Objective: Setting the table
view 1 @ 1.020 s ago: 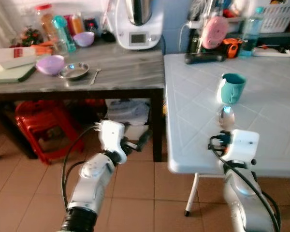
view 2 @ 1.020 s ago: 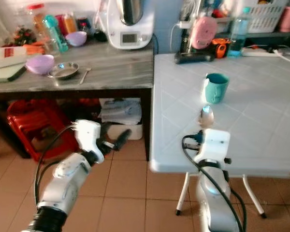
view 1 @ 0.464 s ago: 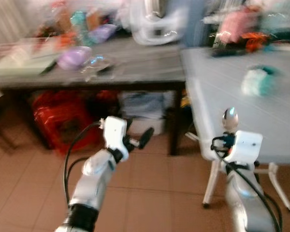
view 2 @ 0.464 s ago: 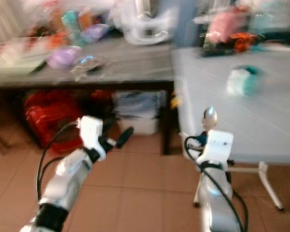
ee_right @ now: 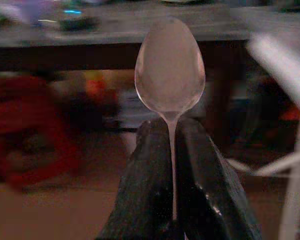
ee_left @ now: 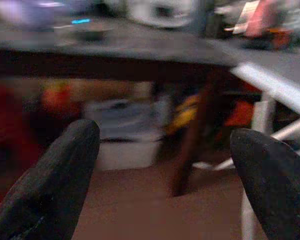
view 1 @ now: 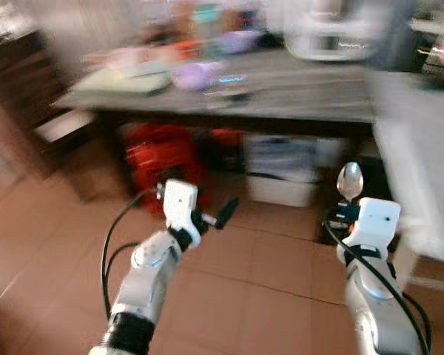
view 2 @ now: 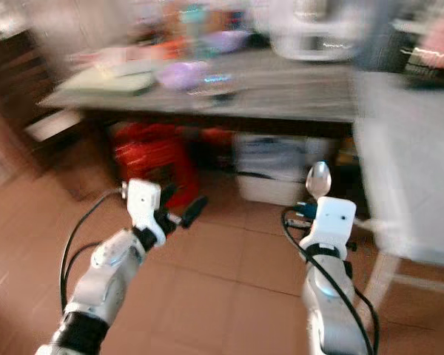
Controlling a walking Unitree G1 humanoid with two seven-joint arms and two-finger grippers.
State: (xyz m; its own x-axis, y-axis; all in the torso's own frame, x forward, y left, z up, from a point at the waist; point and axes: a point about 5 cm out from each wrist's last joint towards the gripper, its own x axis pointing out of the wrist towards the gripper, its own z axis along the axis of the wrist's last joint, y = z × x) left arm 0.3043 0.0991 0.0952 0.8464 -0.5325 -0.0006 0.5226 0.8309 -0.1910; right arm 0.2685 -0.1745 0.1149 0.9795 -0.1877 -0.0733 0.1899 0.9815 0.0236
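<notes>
Whole scene is motion-blurred. Floor is reddish-brown tile with thin pale grout lines. A long grey wood-grain table with dark legs runs across the back, cluttered with blurry stuff, incl. a big white appliance and a purple bowl. Underneath there's a red plastic stool and a white storage bin. The pale edge of a white table sits on the right, dark wooden furniture on the far left.

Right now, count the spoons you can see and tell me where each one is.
1. A spoon stands bowl-up, clamped in the right gripper above the floor. The blurred counter may hold more cutlery; I cannot tell.
</notes>
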